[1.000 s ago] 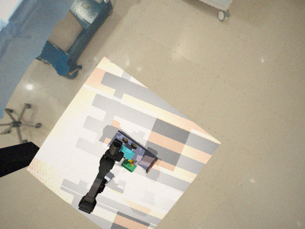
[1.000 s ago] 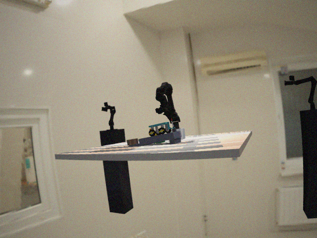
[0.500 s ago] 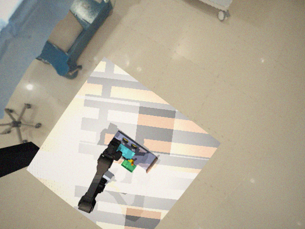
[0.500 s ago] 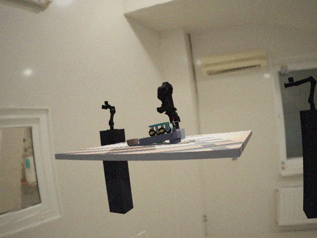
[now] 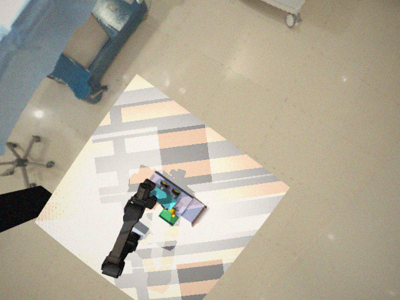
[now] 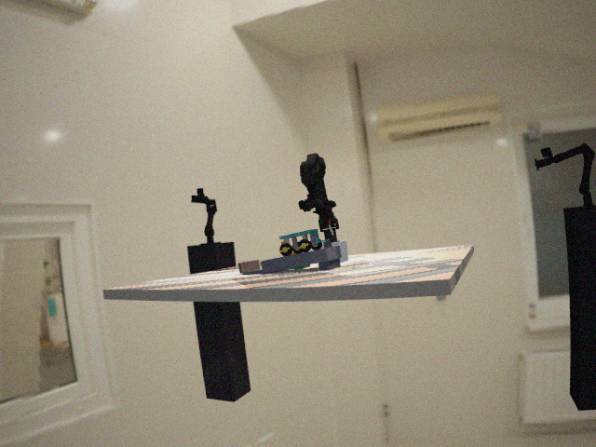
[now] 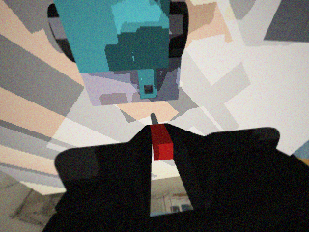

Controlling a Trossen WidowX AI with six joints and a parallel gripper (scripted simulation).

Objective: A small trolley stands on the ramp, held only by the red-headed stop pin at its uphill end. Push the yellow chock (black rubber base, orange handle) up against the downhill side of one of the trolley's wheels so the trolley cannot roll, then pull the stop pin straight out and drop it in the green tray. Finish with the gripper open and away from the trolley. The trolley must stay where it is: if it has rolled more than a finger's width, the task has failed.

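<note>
Worktop (image 5: 239, 209) (image 6: 284, 294): carries the ramp (image 5: 193, 211) (image 6: 298, 261) (image 7: 94, 89) between its corners, uphill end toward the upper-left edge in the top view. Trolley (image 5: 165, 197) (image 6: 301, 236) (image 7: 92, 36): stands on the ramp, presumably retained by the chock. Gripper (image 5: 148, 184) (image 6: 331, 234) (image 7: 156, 128): closed on the stop pin (image 6: 330, 223) (image 7: 162, 145) by its red head, shank pointing toward the trolley and clear of the drawbar hole. Green tray (image 5: 167, 220) (image 6: 302, 267): beside the ramp, on the lower-left-edge side, apparently to receive the pin. Yellow chock (image 5: 172, 212): by the trolley's downhill end; wheel contact cannot be confirmed.
</note>
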